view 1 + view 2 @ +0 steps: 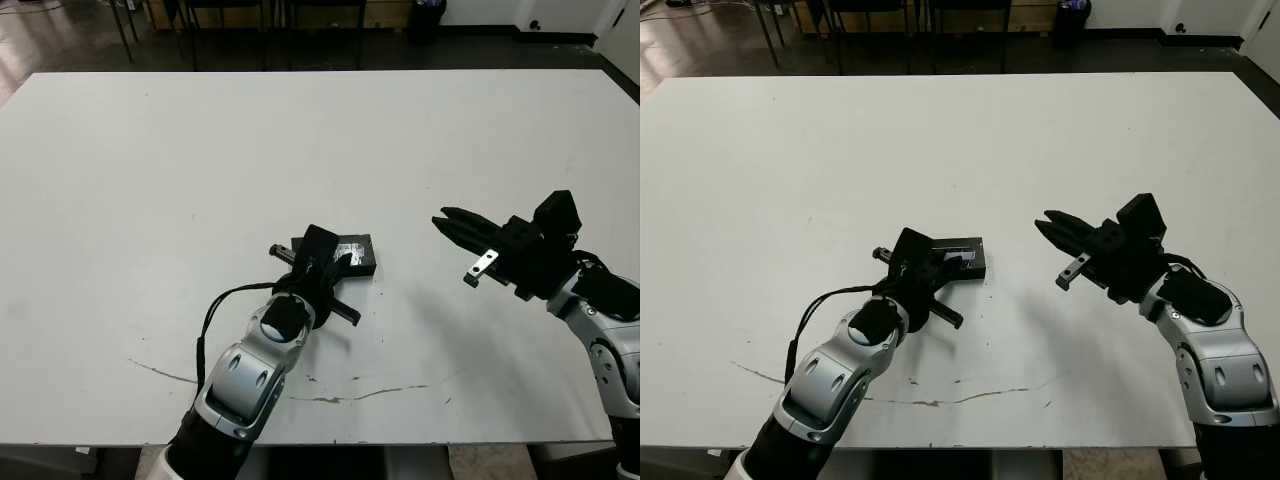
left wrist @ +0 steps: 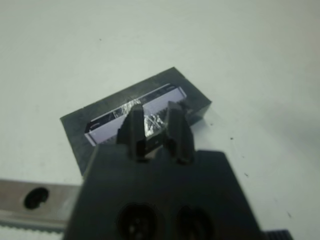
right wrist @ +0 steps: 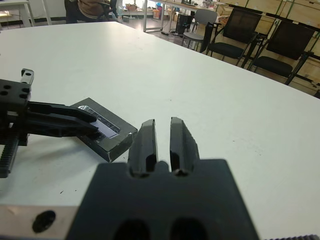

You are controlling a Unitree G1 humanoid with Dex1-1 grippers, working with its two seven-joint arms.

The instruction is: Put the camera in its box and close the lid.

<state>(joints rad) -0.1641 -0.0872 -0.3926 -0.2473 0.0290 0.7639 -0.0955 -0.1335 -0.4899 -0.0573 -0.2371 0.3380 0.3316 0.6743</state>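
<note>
Two grippers show over the white table (image 1: 150, 180). The left gripper (image 2: 152, 131) hangs right above the lid (image 2: 107, 112), which lies flat on the box (image 3: 117, 145) near the middle of the table; its two fingers (image 2: 133, 125) stand a narrow gap apart, tips at or just over the glossy window strip (image 2: 167, 97) that runs along the lid. Whether they touch the strip cannot be told. The lid covers the box, so the camera cannot be seen, and whether it lies inside cannot be told. The right gripper (image 3: 161, 140) is in the air to the right of the box, well apart from it, pointing toward it, with its fingers (image 3: 146, 142) close together, only a thin slit between them, holding nothing. Thin dark scuff marks (image 1: 350, 395) run across the table near its front edge.
</note>
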